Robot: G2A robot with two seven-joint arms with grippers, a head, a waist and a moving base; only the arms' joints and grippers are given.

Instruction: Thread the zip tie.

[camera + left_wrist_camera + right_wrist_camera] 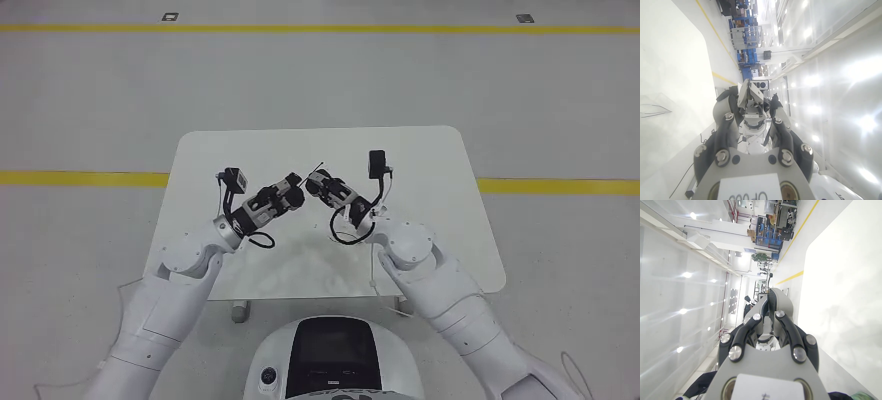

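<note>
Top view: white table [430, 170], rounded corners, on a pale floor. A yellow floor line [80, 178] runs across behind it.

Left arm: comes in from the table's left side, wrist raised over the middle of the table. A black cable [262, 240] loops off its forearm. The left gripper [293, 193] points towards the right arm. In the left wrist view, the left gripper [753, 92] has its fingers [776, 106] partly open, grasping nothing. They stand on either side of the other arm's fingertips, and contact between them cannot be judged.

Zip tie [318, 168]: thin black strip held above the table and not lying on it, near the table's middle between the two arms. In the top view it sticks out of the right gripper as a short slanted line pointing away from the robot. In the right wrist view, the zip tie [769, 281] runs between the finger pads and past the tips, ending in a small head.

Right gripper [312, 182]: just beside the left gripper, nose to nose with it. In the right wrist view, the right gripper [769, 292] has its fingers [780, 298] clenched flat on the strip. The left wrist view shows the same pinch [748, 89] from the front, jaws pressed together with a dark line between them.

Right arm: enters from the table's right side, with a black cable loop [345, 238] below its wrist.
</note>
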